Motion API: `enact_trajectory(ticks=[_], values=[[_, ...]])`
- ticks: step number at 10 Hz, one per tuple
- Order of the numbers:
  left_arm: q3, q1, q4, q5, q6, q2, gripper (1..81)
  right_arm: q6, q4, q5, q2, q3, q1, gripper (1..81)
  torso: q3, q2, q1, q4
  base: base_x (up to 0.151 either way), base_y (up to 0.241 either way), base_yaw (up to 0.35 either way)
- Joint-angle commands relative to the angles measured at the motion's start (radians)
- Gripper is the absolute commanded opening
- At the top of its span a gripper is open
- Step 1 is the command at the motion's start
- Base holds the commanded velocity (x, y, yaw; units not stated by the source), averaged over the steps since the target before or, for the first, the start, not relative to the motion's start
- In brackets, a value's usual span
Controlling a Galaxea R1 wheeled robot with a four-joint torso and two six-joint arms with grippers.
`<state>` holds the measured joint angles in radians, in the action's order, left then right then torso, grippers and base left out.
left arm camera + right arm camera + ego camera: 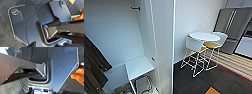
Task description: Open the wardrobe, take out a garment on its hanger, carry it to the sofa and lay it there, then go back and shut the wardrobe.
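Observation:
The wardrobe (121, 37) stands open right in front of me, its white inside taking up the left of the head view. One white door (162, 45) stands edge-on at the middle. A white shelf (137, 66) sits low inside, and a dark bracket (135, 8) is fixed near the top. A dark olive jacket (92, 67) hangs at the far left. An orange patch (81, 16) shows past my dark plate in the left wrist view, and another orange patch (78, 77) in the right wrist view. I cannot tell whether either is the garment or a floor tile.
A round white table (204, 36) with white and yellow stools (195, 50) stands to the right on dark carpet. A steel fridge (231, 27) is at the far right beside striped flooring. An orange carpet tile (212, 90) lies at the bottom edge.

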<state>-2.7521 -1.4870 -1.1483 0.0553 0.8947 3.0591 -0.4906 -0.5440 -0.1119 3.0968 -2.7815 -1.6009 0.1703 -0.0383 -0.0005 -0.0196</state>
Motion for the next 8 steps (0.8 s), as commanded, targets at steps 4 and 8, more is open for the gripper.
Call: enact_trajectory(ticks=[4,8], values=[[0.000,0.035,-0.010,-0.040,-0.002,0.003,81.1,0.000,-0.004,0.046,0.002,0.005,0.021,81.1,0.000,0.000,0.001,0.000,0.000,0.000,0.305],[0.000,0.035,-0.010,-0.040,-0.002,0.004,81.1,0.001,-0.004,0.046,0.002,0.005,0.023,81.1,0.000,0.000,0.001,0.000,0.000,0.000,0.305]])
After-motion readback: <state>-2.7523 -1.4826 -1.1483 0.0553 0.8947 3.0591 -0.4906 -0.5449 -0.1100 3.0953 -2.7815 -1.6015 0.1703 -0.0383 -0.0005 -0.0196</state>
